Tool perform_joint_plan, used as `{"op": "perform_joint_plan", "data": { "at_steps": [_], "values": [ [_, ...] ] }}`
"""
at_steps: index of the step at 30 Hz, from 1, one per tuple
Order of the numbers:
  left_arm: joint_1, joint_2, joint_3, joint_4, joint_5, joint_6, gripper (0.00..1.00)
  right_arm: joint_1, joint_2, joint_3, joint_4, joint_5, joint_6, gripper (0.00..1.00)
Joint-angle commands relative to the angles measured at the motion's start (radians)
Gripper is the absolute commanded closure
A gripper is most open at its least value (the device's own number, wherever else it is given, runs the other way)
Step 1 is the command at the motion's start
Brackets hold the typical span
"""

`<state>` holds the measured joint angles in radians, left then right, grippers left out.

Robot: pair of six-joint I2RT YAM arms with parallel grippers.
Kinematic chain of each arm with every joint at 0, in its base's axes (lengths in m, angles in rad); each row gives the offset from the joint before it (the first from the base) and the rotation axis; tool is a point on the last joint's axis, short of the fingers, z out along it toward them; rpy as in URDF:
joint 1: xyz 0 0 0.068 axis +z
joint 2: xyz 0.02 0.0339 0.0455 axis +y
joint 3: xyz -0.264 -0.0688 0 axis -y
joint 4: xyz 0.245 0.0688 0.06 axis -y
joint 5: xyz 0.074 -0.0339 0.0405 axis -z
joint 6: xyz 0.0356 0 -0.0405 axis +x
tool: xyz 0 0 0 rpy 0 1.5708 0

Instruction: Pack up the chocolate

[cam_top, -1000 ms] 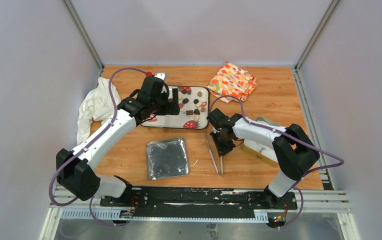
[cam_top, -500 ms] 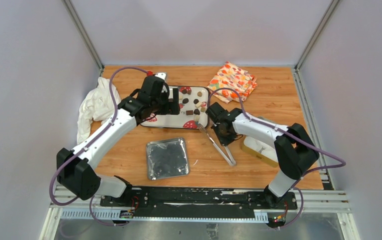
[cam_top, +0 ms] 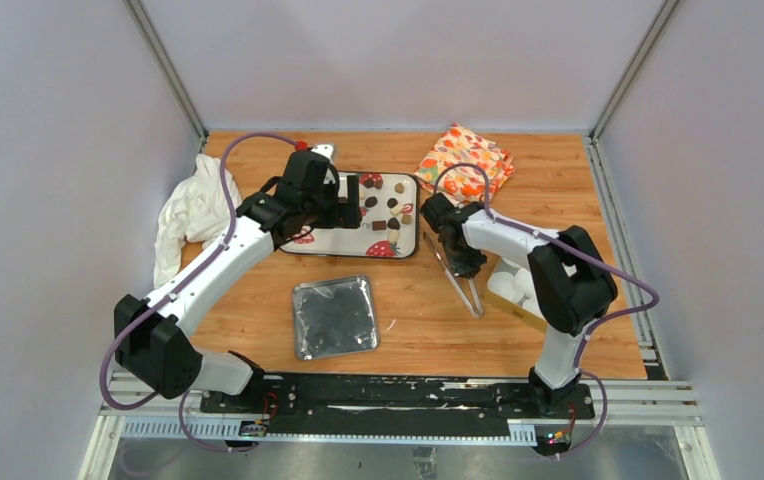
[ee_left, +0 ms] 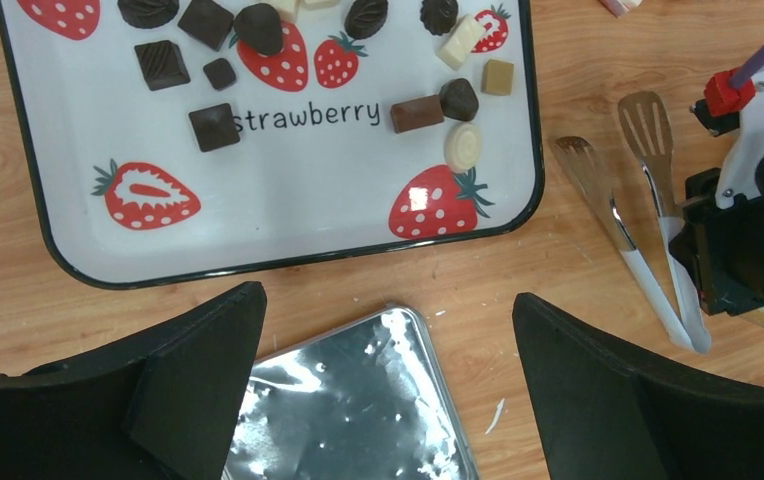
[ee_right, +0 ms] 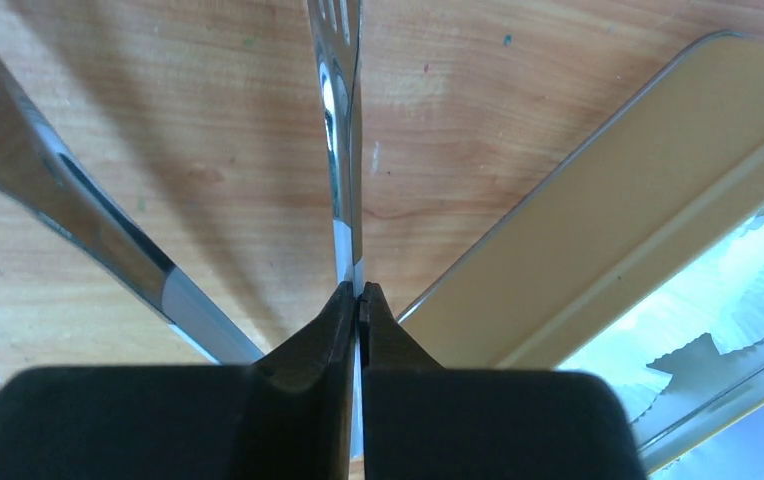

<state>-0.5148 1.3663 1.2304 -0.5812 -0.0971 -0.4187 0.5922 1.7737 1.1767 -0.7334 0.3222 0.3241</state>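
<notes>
On the far left, a crumpled white cloth point(cam_top: 188, 210) lies against the wall and seems to have no part in the job. Our left gripper point(ee_left: 386, 300) hangs with its jaws spread wide and nothing between them, high above the white, black-rimmed tray printed with red strawberries point(ee_left: 288, 200). We judge it is parked there to watch or steady the tray. The small dark, tan and cream chocolate pieces point(ee_left: 417, 112) all lie loose on that tray, bunched toward its far side, and none is packed yet. Nearer us sits a square silvery foil-lined tin point(cam_top: 334, 317), open side up.

Right of the tray, our right gripper point(ee_right: 358, 295) has its jaws pressed together on one arm of the slotted steel tongs with white handles point(ee_left: 615, 218). The other arm splays free, so the tips stay parted and point toward the chocolates. Just beside them, the gold rectangular box point(ee_right: 598, 200) holds white pleated paper cups point(ee_right: 718, 290) and is likely the destination. A folded orange patterned cloth point(cam_top: 466, 162) lies beyond.
</notes>
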Motion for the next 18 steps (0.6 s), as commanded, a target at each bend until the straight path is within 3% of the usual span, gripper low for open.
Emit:
{"op": "perform_joint_plan", "data": {
  "at_steps": [1, 5, 7, 18],
  "values": [
    [-0.005, 0.011, 0.030, 0.020, 0.007, 0.011, 0.00, -0.021, 0.050, 0.051, -0.029, 0.056, 0.055, 0.93],
    [-0.005, 0.010, 0.036, 0.017, 0.012, 0.003, 0.00, -0.031, 0.048, 0.065, -0.009, 0.037, 0.058, 0.62],
    [-0.005, 0.012, 0.047, 0.014, 0.022, 0.001, 0.00, -0.043, 0.023, 0.075, 0.000, -0.012, 0.053, 0.52],
    [-0.005, 0.020, 0.038, 0.014, 0.035, 0.001, 0.00, -0.076, -0.219, -0.029, 0.170, -0.277, -0.087, 0.39]
  ]
}}
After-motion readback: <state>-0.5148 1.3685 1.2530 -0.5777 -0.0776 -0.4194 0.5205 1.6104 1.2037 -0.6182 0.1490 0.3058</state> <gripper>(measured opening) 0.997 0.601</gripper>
